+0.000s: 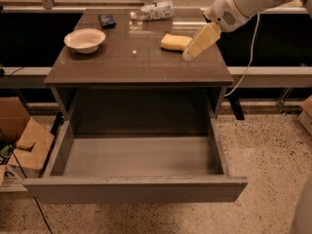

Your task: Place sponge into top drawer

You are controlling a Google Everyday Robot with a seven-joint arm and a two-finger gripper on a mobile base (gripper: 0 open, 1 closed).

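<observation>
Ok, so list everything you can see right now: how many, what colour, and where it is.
sponge: one, yellow, on the table, right of centre
top drawer: one, grey, pulled open under the tabletop
table: one, brown, middle of the view
bowl: one, white, on the table's left part
plastic bottle: one, clear, lying at the table's back edge
small dark object: one, black, behind the bowl
cardboard: count unclear, brown, on the floor left of the drawer
cable: one, white, hanging right of the table
arm: one, white, upper right
tool: one, pale yellow, over the table at the sponge's right end
</observation>
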